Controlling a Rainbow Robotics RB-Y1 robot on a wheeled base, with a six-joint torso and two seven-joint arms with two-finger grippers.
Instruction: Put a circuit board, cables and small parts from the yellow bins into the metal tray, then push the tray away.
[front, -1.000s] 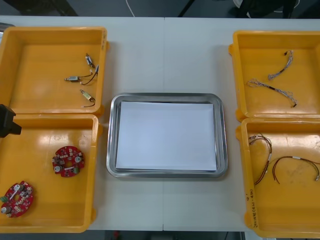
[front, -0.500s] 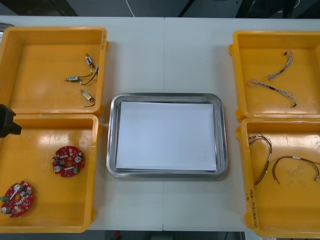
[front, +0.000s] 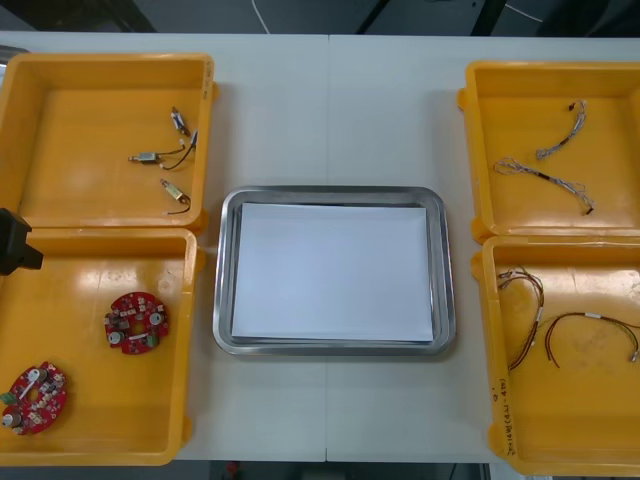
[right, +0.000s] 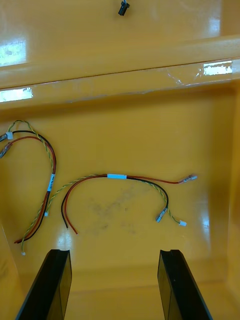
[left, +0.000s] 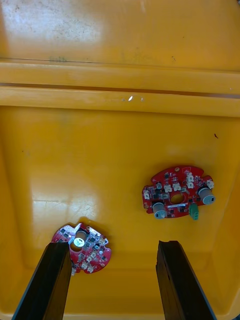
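Two round red circuit boards (front: 136, 322) (front: 33, 397) lie in the near left yellow bin (front: 186, 350). My left gripper (left: 115, 280) hangs open above that bin. One board (left: 82, 247) lies just ahead of one fingertip, the other board (left: 177, 192) farther ahead of the second finger. My right gripper (right: 115, 285) is open over the near right bin (front: 484, 350), with red and yellow cables (right: 125, 192) (front: 570, 330) lying ahead of its fingers. The metal tray (front: 445, 270), white inside, sits between the bins with nothing on it.
Small metal parts (front: 165, 158) lie in the far left bin (front: 207, 130). Twisted blue and white cables (front: 545, 175) lie in the far right bin (front: 466, 130). A black part of the left arm (front: 15, 243) shows at the left edge.
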